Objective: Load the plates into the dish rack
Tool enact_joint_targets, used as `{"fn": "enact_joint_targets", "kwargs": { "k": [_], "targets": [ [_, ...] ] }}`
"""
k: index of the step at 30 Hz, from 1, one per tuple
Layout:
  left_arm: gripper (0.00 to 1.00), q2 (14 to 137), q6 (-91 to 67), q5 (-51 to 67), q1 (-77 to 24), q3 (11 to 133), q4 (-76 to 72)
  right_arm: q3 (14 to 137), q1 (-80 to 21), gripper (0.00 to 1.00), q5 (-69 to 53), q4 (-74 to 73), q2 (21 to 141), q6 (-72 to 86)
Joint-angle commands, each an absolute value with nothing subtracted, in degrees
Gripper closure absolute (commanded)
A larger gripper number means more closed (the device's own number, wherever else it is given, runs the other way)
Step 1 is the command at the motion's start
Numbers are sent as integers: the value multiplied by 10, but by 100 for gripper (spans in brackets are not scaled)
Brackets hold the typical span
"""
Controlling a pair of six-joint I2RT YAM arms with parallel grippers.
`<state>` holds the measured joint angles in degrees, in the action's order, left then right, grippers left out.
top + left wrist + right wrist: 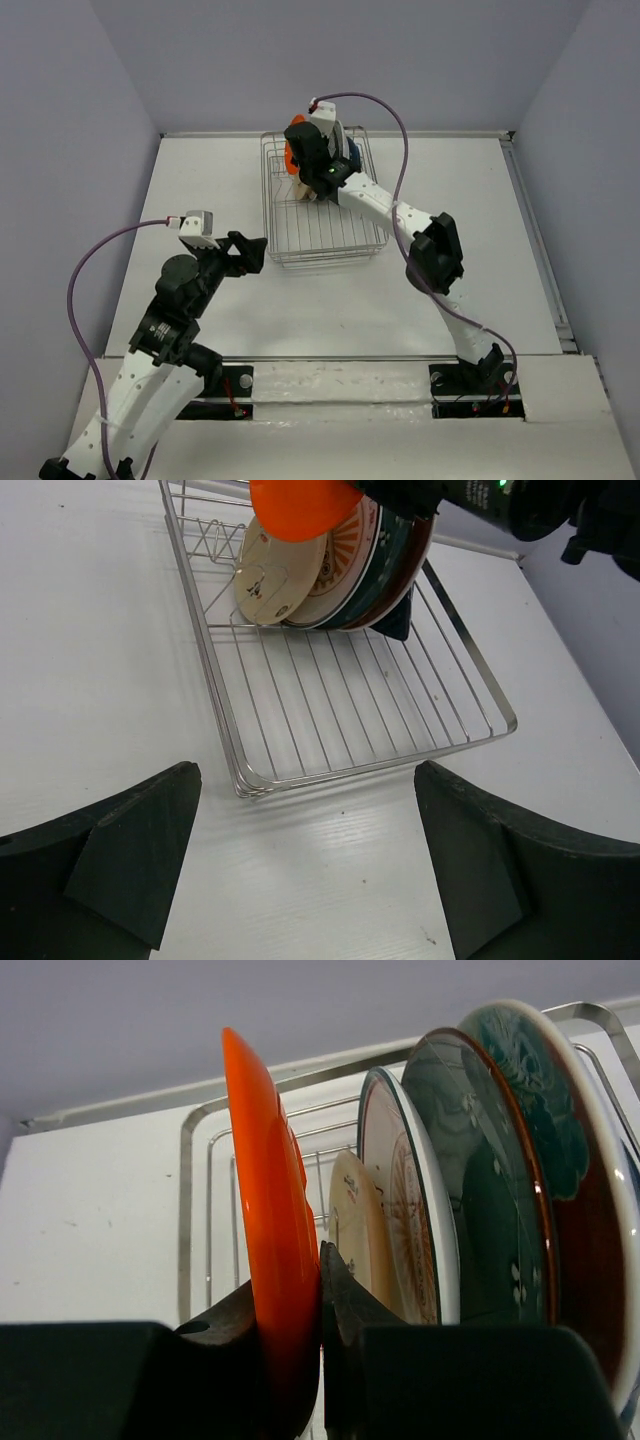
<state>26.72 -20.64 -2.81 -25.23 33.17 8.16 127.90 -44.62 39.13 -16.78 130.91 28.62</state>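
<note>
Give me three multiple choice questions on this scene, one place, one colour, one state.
1. Where in the dish rack do the standing plates sit? A near end; B far end; C all along it.
2. What colour is the plate in the right claw? A orange; B black; C green.
3. How is the left claw? A shut on a plate; B open, empty; C shut on a wire.
1 B: they bunch at the end away from the arm bases. 2 A: its fingers clamp the orange plate's edge. 3 B: its fingers stand wide apart, nothing between.
</note>
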Motion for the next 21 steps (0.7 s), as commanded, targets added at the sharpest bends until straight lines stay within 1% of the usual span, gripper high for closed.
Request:
{"fn": "enact_joint_targets", "kwargs": {
  "k": [1, 8, 18, 20, 21],
  "targets": [
    [1, 256, -216, -74, -267, 355, 74, 1344, -450, 93, 444, -178, 1346, 286],
    [1, 250, -219, -84, -280, 354, 73, 1373, -455, 93, 441, -187, 1399, 282],
    [1, 254, -218, -83, -281, 353, 69, 1377, -471, 93, 424, -187, 1430, 271],
    [1, 255, -218, -84, -281, 353, 69, 1374, -471, 82, 412, -186, 1426, 272],
    [1, 255, -218, -87, -281, 353, 69, 1372, -471, 68, 407, -187, 1422, 271]
  ]
}}
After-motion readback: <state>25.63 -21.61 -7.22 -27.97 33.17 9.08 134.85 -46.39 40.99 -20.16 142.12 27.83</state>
